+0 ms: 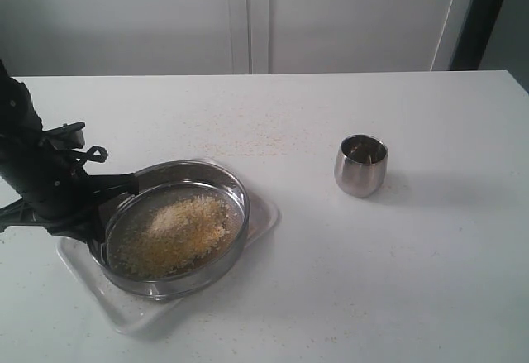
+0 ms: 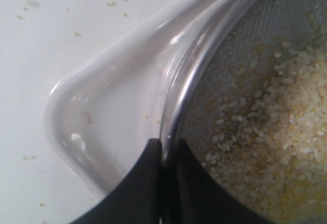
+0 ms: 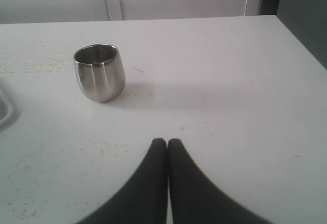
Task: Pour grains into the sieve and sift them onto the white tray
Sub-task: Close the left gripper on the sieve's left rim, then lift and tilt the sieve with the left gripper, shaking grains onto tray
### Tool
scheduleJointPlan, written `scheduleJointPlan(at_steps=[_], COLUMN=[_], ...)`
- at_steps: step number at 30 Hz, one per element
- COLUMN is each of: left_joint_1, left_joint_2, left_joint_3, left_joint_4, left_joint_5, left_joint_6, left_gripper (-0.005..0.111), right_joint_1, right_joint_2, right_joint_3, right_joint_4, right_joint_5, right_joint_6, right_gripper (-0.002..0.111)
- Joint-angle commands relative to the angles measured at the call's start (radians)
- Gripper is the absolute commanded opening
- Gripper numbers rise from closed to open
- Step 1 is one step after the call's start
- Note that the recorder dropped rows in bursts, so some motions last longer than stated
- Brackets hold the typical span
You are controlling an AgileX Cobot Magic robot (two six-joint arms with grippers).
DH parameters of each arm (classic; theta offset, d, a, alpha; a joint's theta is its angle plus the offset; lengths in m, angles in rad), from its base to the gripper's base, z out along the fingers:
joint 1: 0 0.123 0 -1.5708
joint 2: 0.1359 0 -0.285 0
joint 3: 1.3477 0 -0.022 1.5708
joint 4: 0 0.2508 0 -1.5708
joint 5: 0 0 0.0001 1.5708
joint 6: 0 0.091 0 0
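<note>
Risk: our left end effector (image 2: 163,153) pinches sieve (image 1: 235,183) rim thinly; we fear hard shaking could slip grip, flinging grains (image 1: 186,222) past white tray (image 1: 124,309); right end effector (image 3: 167,143) closed, empty.

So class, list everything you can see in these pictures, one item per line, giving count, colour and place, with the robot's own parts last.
sieve: one, shiny steel, over the white tray at the table's left
grains: one heap, yellow and whitish, inside the sieve
white tray: one, white, under the sieve
steel cup: one, silver, upright on the table to the right of the sieve, apart from it
stray grains: many, yellowish, scattered on the table behind the sieve
table: one, white, under everything
wall panels: several, white, behind the table
left gripper: one, black, shut on the sieve's rim
right gripper: one, black, shut and empty, above the table, facing the cup
</note>
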Motion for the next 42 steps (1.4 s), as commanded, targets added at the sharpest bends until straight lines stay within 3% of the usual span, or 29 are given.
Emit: scheduleJointPlan(at_steps=[1, 13, 17, 21, 31, 34, 42], left_joint_1=[-0.004, -0.004, -0.004, -0.004, -0.004, -0.004, 0.135], left_joint_2=[-0.004, -0.004, -0.004, -0.006, -0.154, -0.179, -0.18], left_joint_3=[-0.004, -0.004, -0.004, -0.004, -0.022, -0.022, -0.022], left_joint_4=[-0.002, -0.002, -0.002, -0.008, 0.003, 0.065, 0.06], left_joint_5=[0.008, 0.008, 0.004, -0.008, -0.011, -0.004, 0.074], left_joint_6=[0.0, 0.045, 0.043, 0.043, 0.054, 0.056, 0.078], left_gripper=[0.009, 0.009, 0.0, 0.0, 0.0, 0.0, 0.0], right_joint_1=[-0.006, -0.006, -0.006, -0.006, -0.006, -0.006, -0.006], right_joint_2=[-0.004, -0.004, -0.004, -0.004, -0.004, -0.004, -0.004], right_joint_3=[0.005, 0.005, 0.005, 0.005, 0.005, 0.005, 0.005], right_joint_4=[0.0, 0.0, 0.0, 0.0, 0.0, 0.0, 0.0], right_joint_5=[-0.009, -0.009, -0.009, -0.009, -0.009, -0.009, -0.009], right_joint_6=[0.002, 0.002, 0.002, 0.002, 0.002, 0.002, 0.002], right_gripper=[0.0, 0.0, 0.0, 0.0, 0.0, 0.0, 0.0])
